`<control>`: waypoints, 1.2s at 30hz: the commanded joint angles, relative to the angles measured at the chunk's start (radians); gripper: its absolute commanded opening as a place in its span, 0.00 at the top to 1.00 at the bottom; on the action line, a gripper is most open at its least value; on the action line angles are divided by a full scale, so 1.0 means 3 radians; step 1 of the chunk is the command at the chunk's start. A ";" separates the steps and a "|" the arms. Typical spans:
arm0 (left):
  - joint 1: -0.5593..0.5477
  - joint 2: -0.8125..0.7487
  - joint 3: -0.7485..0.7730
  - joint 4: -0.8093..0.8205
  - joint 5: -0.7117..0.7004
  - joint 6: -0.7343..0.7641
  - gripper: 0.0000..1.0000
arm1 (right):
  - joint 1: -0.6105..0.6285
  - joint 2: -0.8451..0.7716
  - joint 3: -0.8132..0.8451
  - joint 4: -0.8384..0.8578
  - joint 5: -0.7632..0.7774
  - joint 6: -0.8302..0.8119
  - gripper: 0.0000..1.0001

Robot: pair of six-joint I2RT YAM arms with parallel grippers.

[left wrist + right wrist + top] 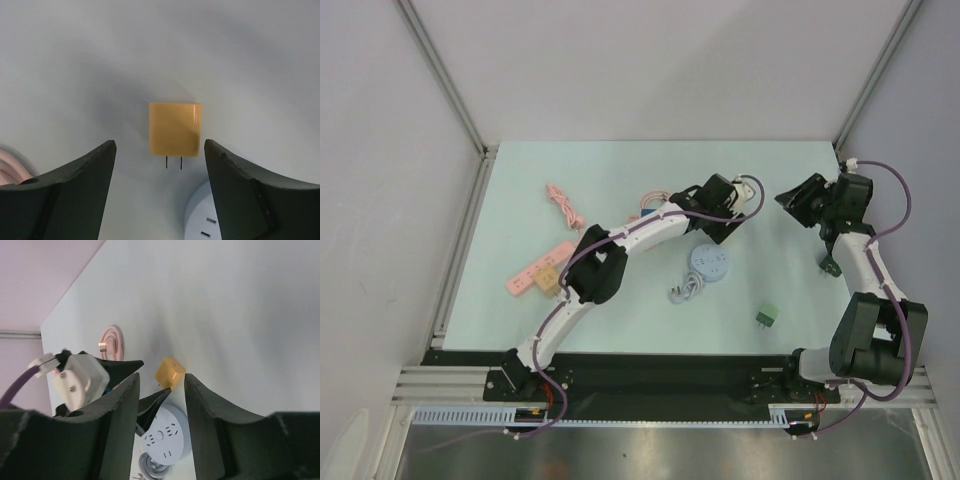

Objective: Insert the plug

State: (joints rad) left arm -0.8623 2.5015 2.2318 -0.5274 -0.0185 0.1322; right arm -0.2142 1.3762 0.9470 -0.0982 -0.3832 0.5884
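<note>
1. Worktop point(620, 170): a pale green, matt surface, enclosed by plain grey walls point(650, 60) and aluminium posts point(440, 75).
2. Orange plug point(175, 129): laid flat in the far half, right of centre, just beside the round white socket point(709, 262).
3. Left hand point(160, 145): spread wide astride the plug, which is not touched.
4. Right hand point(162, 376): parted, nothing held, toward the right edge.

Orange plug point(175, 130) — smooth, faintly glossy plastic with two thin metal prongs; table point(75, 60) — matt, smooth surface; left pincer point(160, 144), matt black plastic.
</note>
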 commanded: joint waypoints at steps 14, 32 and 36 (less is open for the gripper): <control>-0.0004 0.0155 0.0134 0.0142 0.0210 -0.0021 0.67 | -0.0073 -0.0149 -0.0058 0.0149 -0.0210 -0.0039 0.53; 0.0001 -0.1772 -0.1395 0.0582 0.0389 0.0382 1.00 | -0.0043 0.0567 0.0392 0.0102 -0.2292 -0.0326 0.29; 0.0001 -0.1956 -0.1651 0.0597 0.0440 0.0444 1.00 | 0.0166 0.0521 0.0331 0.0491 -0.2491 -0.0127 0.23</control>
State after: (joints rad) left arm -0.8616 1.9636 1.7943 -0.3740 0.0780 0.2234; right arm -0.2115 1.5547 1.0378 -0.0788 -1.0080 0.5007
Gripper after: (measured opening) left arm 0.482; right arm 0.762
